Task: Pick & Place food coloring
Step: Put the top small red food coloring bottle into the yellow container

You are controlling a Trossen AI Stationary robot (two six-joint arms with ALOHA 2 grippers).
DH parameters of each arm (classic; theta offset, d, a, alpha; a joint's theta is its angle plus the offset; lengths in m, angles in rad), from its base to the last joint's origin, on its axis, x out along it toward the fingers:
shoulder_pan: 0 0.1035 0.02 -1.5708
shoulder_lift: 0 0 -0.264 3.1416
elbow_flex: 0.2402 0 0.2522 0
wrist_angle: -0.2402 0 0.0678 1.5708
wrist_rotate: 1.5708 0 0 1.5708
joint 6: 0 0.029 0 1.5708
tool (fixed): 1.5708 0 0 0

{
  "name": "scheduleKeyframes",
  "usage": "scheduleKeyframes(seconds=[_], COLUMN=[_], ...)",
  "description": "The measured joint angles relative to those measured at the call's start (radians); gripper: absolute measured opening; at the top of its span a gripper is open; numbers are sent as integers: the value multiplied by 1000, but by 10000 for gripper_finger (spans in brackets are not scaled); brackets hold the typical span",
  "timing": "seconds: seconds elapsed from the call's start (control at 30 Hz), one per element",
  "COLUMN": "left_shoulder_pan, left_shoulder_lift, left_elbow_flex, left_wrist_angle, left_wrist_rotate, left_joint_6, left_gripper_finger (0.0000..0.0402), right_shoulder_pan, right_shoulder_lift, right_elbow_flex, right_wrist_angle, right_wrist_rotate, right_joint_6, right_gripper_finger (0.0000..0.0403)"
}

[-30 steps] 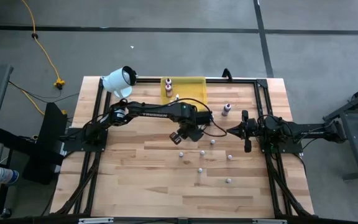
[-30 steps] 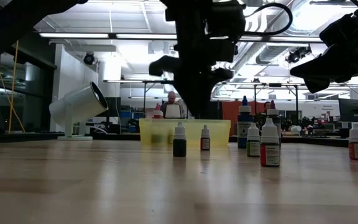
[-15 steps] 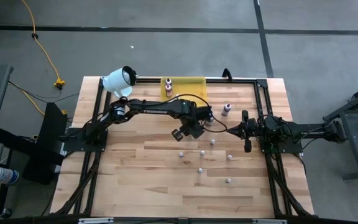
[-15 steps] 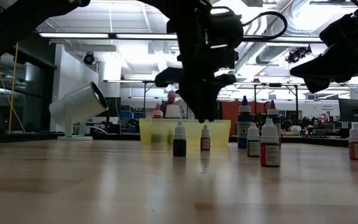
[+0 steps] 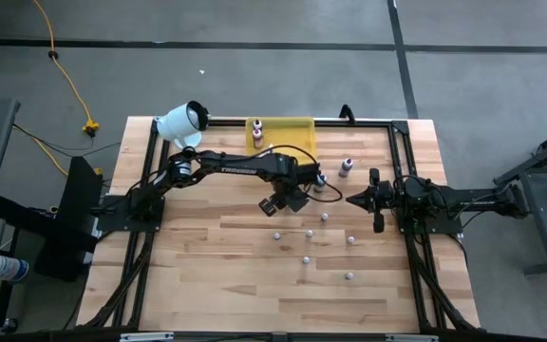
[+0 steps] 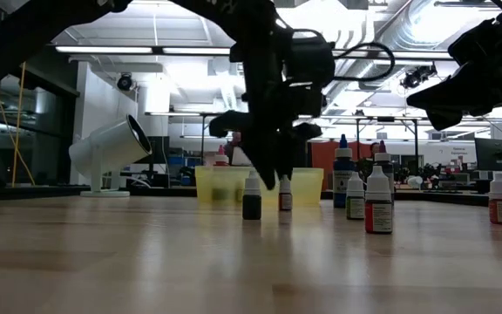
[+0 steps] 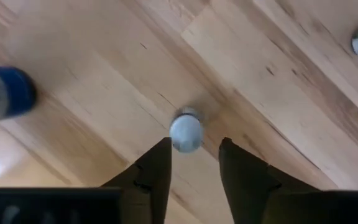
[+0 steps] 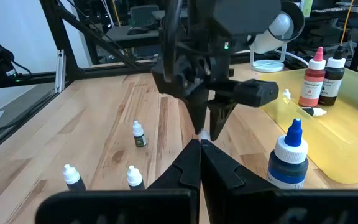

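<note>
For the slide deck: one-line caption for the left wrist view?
Left gripper open, coming down over a small white-capped dropper bottle standing on the wooden table.

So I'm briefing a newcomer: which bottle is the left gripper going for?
From the yellow tray, come toward the table's middle to the left gripper. The white-capped bottle stands just off its open fingertips, alone among the loose droppers in having the gripper right over it.
</note>
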State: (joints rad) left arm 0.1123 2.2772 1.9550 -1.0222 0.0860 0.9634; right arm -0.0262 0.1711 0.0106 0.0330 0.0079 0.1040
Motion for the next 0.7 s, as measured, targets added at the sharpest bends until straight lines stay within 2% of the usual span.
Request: scheduleKeyframes(seconds=[0.2, 0.33, 0.53, 0.7], left_shoulder_pan=[1, 6, 7, 6], left_shoulder_lift=[0, 0, 0, 0], left_elbow_flex=[-2, -2, -2, -2], left_wrist_angle=[41, 39, 37, 34], left_wrist_rotate=[0, 3, 21, 43], left_joint_6=[0, -1, -2, -2], left_gripper_finger=[180, 194, 191, 155], right_shoulder_pan=[0, 0, 0, 0], right_shoulder_lift=[0, 0, 0, 0], right_elbow_flex=[0, 0, 0, 0], right_wrist_angle=[0, 0, 0, 0], right_wrist_rotate=[0, 0, 0, 0], right_joint_6=[0, 0, 0, 0], right_gripper_finger=[0, 0, 0, 0])
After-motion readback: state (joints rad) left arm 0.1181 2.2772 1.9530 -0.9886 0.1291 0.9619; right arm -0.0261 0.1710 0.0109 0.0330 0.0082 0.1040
